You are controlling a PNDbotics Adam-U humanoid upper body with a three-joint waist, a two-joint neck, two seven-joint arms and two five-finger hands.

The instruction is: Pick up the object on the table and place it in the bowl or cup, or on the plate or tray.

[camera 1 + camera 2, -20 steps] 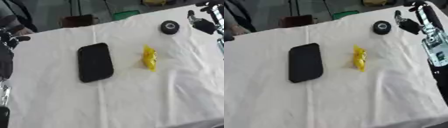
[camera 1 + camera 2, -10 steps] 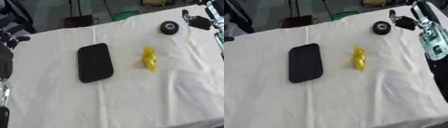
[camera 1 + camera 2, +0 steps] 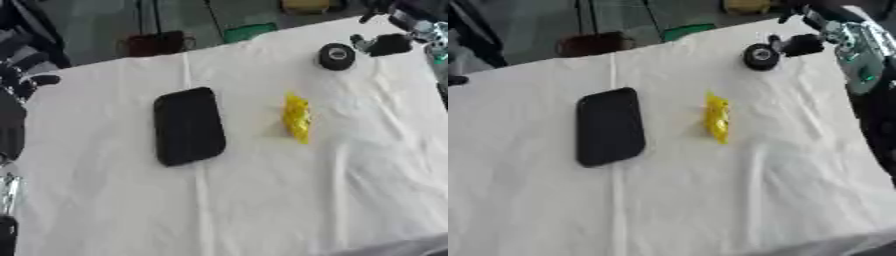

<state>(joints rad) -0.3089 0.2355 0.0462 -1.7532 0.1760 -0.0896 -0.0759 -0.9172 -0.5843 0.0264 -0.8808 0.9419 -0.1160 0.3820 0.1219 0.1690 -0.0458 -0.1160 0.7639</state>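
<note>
A small yellow crumpled object (image 3: 297, 117) lies near the middle of the white-clothed table (image 3: 262, 200). Left of it lies a flat black tray (image 3: 186, 125) with rounded corners, nothing on it. A black round object (image 3: 336, 56) stands at the far right of the table. My right hand (image 3: 801, 44) hovers just right of that round object, close beside it, blurred. My left hand (image 3: 21, 75) sits at the left edge, away from everything, fingers relaxed and spread.
My right forearm (image 3: 855, 55), silver with green marks, runs down the right side. Beyond the far table edge are dark stands, a brown box (image 3: 157, 44) and a green item (image 3: 248, 32). The cloth has folds near the front right.
My right hand has moved left toward the black round object and now sits right beside it. The yellow object and the tray have not moved.
</note>
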